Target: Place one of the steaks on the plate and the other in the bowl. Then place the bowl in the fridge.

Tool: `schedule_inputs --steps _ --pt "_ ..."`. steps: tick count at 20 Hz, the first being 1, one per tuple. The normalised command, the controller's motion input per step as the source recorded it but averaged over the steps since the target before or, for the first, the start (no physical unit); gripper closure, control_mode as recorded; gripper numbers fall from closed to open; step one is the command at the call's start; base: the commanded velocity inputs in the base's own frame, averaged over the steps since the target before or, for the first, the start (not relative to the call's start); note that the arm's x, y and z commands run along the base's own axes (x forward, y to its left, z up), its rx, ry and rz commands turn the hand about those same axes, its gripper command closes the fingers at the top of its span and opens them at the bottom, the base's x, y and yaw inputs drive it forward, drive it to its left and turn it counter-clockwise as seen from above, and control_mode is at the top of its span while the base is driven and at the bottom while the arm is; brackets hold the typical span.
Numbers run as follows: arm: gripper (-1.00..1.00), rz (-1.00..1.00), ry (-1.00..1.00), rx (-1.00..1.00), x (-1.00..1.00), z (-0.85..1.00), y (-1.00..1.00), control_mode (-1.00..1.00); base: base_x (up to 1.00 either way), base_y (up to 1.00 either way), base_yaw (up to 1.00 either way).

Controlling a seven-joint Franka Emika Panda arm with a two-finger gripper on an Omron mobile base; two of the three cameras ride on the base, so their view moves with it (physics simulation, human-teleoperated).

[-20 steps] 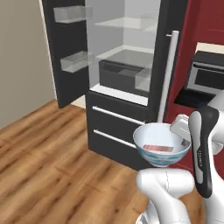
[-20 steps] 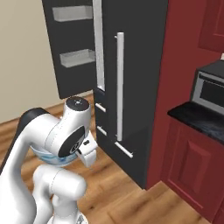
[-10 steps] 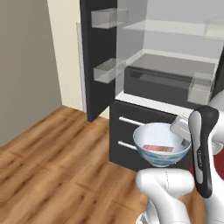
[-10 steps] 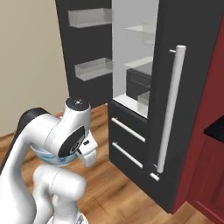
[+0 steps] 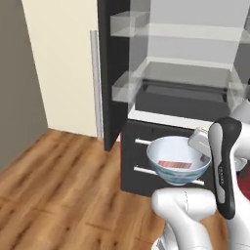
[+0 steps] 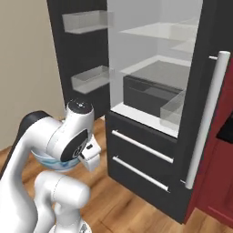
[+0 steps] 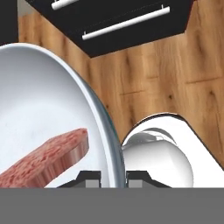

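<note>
A: Biggest thing first. The fridge [image 5: 180, 97] fills the upper right of the left base view, its left door [image 6: 77, 59] swung open, clear shelves [image 6: 154, 32] bare, and two drawers [image 6: 141, 159] shut at the bottom. We're still moving and turning in front of it.

B: Agreed. Inside, we see a dark bin [image 6: 150, 95] at mid height on a white ledge, with free shelf space above it. So opening the fridge looks done, as far as we can judge.

A: Next, the bowl [image 5: 178, 161]. It sits in the lower right of the left base view, carried in the air in front of the drawers, near the fridge but not inside it.

B: And the gripper [image 7: 113, 177]? In the hand view the two dark tips stand on either side of the bowl's rim, one inside the wall and one outside, clamped on it. So we're grasping the bowl by its edge.

A: Smallest: one steak [image 5: 175, 164] lies flat on the bowl's floor, reddish pink. In the hand view it's at lower left.

B: So the bowl half of the sorting is done. The plate and the other steak we can't vouch for from here.

A: What's left, in our judgement: lift the bowl to a shelf, set it down, let go.
</note>
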Motion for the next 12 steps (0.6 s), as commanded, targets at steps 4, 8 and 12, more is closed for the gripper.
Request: schedule_inputs --steps 4,8,12 --pt "1.0 0.0 0.0 0.0 0.0 0.0 0.0 1.0 0.42 0.48 -0.56" --pt "1.0 0.0 0.0 0.0 0.0 0.0 0.0 1.0 0.39 0.44 -0.62" --pt "1.0 0.0 0.0 0.0 0.0 0.0 0.0 1.0 0.36 0.44 -0.61"
